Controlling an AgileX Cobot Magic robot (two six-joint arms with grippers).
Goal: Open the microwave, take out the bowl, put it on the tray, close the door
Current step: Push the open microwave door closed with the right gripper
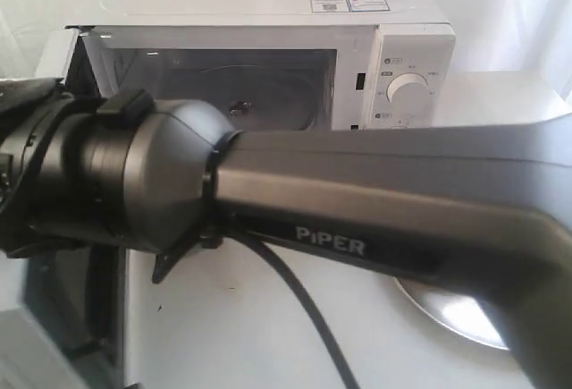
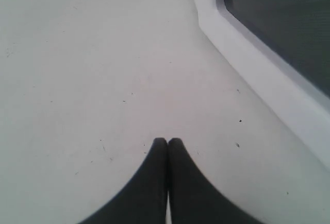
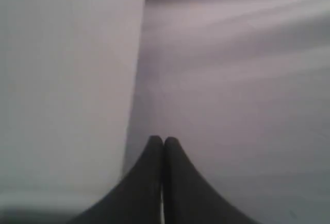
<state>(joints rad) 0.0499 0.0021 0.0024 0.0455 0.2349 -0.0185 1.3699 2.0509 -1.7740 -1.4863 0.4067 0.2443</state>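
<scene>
The white microwave [image 1: 407, 58] stands at the back with its cavity [image 1: 223, 85] open and a glass turntable showing inside. Its door [image 1: 55, 56] is swung out to the left. In the left wrist view the door's dark window [image 2: 289, 33] and white frame run beside my left gripper [image 2: 167, 140], which is shut on nothing just above the white table [image 2: 93, 80]. My right gripper [image 3: 163, 139] is shut and empty, facing blurred white surfaces. A slice of the silver tray [image 1: 456, 313] shows under the arm. The bowl is hidden or out of view.
A thick dark arm marked PIPER [image 1: 357, 201] crosses the exterior view from the right to the left and hides most of the table and tray. A black cable [image 1: 304, 308] hangs from it. A pale upright panel [image 3: 67, 90] stands close to the right gripper.
</scene>
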